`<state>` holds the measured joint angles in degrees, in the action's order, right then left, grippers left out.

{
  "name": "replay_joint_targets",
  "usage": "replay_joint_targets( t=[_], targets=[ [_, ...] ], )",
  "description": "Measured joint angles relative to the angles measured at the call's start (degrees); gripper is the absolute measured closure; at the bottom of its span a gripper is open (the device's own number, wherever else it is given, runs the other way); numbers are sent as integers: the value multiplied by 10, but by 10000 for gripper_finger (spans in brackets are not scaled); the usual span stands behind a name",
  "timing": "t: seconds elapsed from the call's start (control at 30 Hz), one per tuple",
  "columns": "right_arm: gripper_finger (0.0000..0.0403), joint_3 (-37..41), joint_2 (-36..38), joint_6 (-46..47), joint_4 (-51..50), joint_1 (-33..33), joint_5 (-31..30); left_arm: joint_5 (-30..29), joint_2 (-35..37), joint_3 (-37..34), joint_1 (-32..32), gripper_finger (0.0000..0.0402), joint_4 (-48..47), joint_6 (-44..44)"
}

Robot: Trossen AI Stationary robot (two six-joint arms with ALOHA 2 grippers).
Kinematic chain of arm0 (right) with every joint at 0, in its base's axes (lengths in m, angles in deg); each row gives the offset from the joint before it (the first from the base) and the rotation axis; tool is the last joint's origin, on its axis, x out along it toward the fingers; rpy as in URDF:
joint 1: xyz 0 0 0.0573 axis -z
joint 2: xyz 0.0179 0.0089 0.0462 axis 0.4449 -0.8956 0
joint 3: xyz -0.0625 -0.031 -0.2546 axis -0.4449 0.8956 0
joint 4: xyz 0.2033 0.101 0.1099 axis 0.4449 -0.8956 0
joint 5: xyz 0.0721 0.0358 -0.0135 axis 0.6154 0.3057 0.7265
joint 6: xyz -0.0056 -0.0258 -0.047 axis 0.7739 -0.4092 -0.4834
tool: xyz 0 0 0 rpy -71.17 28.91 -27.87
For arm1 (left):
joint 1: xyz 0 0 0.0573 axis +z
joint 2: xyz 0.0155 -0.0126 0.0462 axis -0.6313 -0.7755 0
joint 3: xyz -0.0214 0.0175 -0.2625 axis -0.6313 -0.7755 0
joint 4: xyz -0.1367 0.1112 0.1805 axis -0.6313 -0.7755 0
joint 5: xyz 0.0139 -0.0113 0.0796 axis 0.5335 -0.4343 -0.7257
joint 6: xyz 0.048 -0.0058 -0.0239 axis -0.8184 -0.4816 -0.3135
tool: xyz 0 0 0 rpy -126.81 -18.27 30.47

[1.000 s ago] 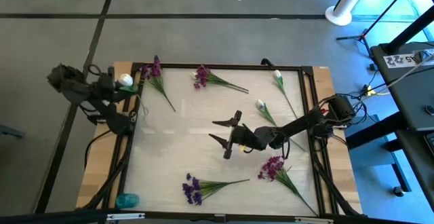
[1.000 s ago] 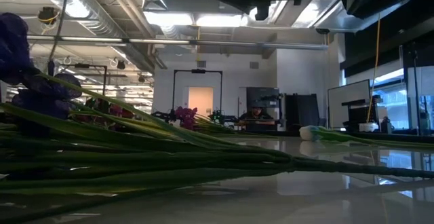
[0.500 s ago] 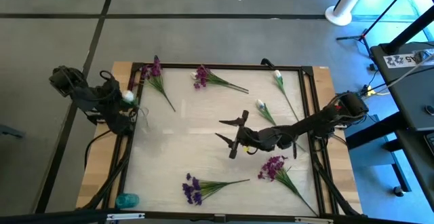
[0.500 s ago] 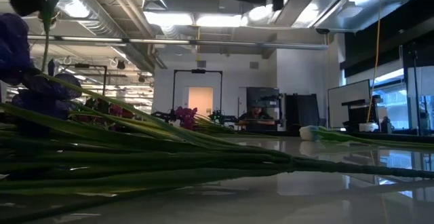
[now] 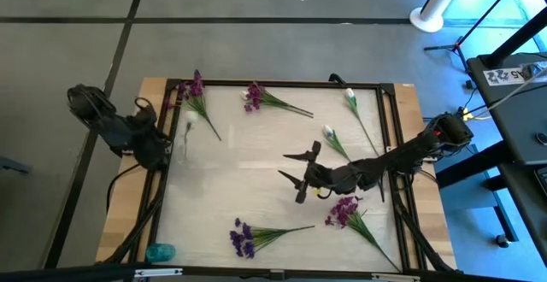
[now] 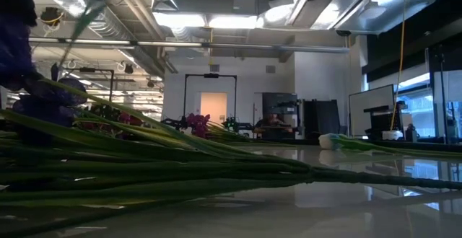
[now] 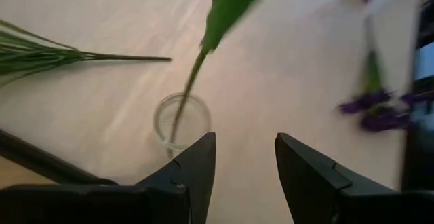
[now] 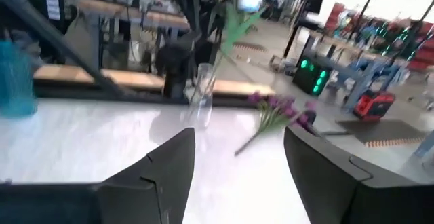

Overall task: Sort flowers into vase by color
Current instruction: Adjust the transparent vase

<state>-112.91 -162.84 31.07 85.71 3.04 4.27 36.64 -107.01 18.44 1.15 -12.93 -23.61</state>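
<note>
A white-budded flower [image 5: 190, 122] stands with its green stem [image 7: 186, 95] in a clear glass vase [image 7: 181, 120] at the table's left side, leaning against the rim. My left gripper [image 7: 245, 164] hovers open just above and beside that vase, touching nothing. My right gripper [image 5: 291, 167] hangs open over the table's middle, holding nothing; its wrist view looks toward the vase [image 8: 201, 91]. Purple flowers [image 5: 195, 90] [image 5: 254, 96] [image 5: 344, 209] [image 5: 242, 237] and white ones [image 5: 350, 96] [image 5: 328, 133] lie flat on the table.
A teal vase [image 5: 158, 252] stands on the white tabletop at the near left corner. A black frame [image 5: 282, 84] borders the white tabletop. In the low view, stems [image 6: 180, 169] of the near purple flower fill the foreground.
My left gripper has lowered the white flower into the clear vase, let go of it and drawn back left. The flower now stands in the clear vase, its bud tipped toward the table's middle. My right gripper has drifted slightly rightward.
</note>
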Motion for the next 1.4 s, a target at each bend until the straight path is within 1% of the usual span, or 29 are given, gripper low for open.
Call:
replay_joint_targets(
  t=[0.1,0.2,0.4,0.5,0.7,0.8,1.03,1.2,1.4],
  targets=[
    [178,0,-1,14,-21,0,1,1,0,-36,0,253,-1,-6],
    [178,0,-1,14,-34,0,1,17,-5,-59,0,253,0,-6],
    [178,0,-1,16,-34,1,1,20,-13,-109,0,253,-1,-25],
    [178,0,-1,21,-33,1,1,13,-28,-100,4,255,2,-32],
    [178,0,-1,21,-31,1,1,-5,-61,-110,25,257,0,-71],
    [178,0,-1,21,-32,1,1,1,-84,-110,40,257,1,-84],
    [178,0,-1,21,-32,1,1,1,-130,-110,75,257,1,-84],
    [178,0,-1,21,-32,1,1,8,-146,-110,102,257,0,-83],
    [178,0,-1,21,-32,1,1,-1,-146,-110,121,257,17,-96]
  ],
)
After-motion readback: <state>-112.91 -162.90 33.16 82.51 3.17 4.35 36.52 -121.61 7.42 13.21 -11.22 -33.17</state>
